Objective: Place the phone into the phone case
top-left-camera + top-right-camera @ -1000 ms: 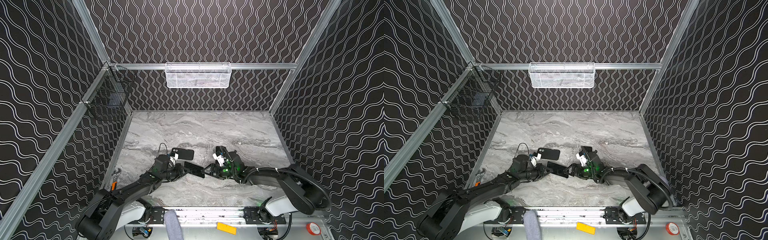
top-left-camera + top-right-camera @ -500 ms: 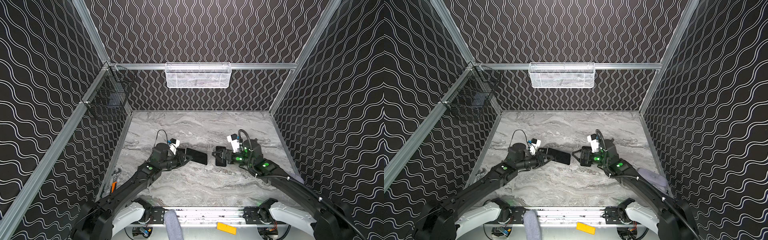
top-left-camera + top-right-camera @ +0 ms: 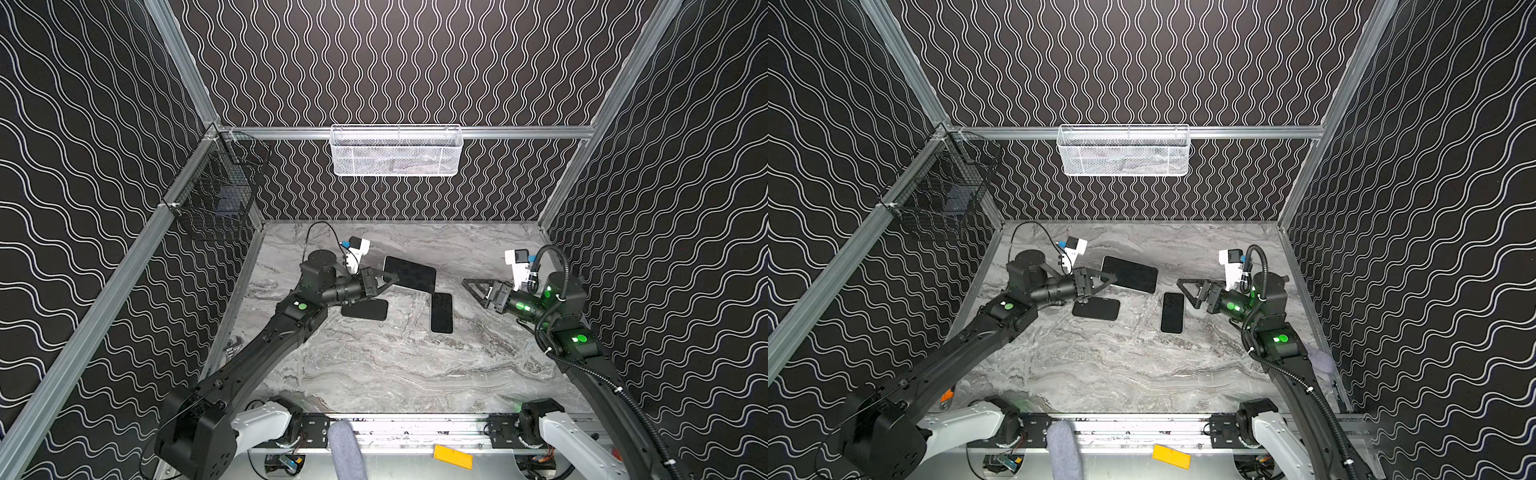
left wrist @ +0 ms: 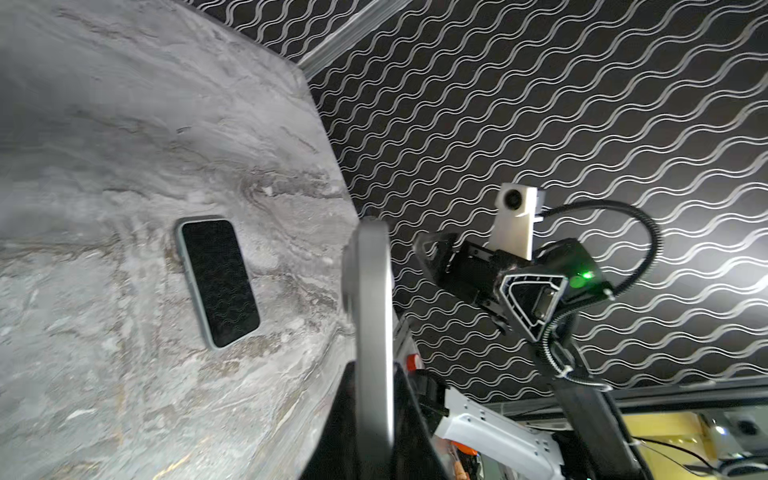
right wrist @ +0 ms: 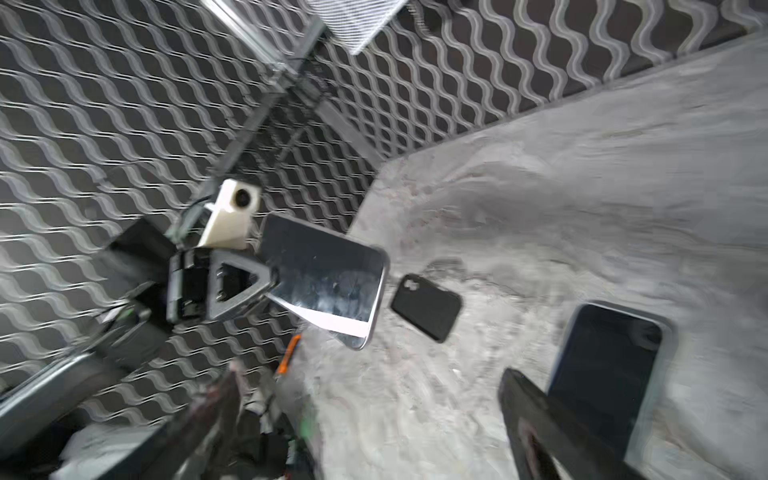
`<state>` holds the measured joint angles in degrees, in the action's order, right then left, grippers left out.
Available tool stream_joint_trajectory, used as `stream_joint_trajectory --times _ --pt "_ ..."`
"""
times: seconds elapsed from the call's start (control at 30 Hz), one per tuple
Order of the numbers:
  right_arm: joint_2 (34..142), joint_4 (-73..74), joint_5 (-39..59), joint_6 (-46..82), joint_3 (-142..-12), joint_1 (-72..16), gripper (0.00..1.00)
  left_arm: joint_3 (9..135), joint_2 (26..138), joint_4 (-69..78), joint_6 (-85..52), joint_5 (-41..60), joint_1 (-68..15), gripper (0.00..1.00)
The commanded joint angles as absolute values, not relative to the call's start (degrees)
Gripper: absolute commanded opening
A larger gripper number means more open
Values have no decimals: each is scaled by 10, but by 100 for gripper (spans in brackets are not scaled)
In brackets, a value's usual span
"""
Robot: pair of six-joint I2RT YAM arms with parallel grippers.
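Carrying step: left fingers (image 4: 330, 432) clamp the phone (image 3: 411, 274) above the case (image 3: 365, 309) at frame centre, right fingers (image 5: 536, 419) apart; next, presumably, a handover to the right gripper.

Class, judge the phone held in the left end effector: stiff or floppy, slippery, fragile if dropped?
The phone is probably stiff: it juts flat from the left end effector, clamped at one end, without sagging. Its glossy face suggests it could slip or pivot in that grip. Held clear of the table, it may crack if dropped.
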<state>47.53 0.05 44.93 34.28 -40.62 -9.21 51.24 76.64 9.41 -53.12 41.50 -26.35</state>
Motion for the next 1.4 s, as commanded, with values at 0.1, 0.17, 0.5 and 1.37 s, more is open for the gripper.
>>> stream_joint_trajectory --times 0.1,0.17,0.5,1.37 --pt "525 293 634 538 -356 -82 92 522 776 194 -587 472 -262 0" --pt "546 354 645 579 -343 -83 90 515 778 214 -601 475 -263 0" --pt "642 589 607 710 -311 -133 85 492 785 274 -643 472 -264 0" --pt "792 819 532 846 -340 -208 47 476 798 302 -655 453 -269 0"
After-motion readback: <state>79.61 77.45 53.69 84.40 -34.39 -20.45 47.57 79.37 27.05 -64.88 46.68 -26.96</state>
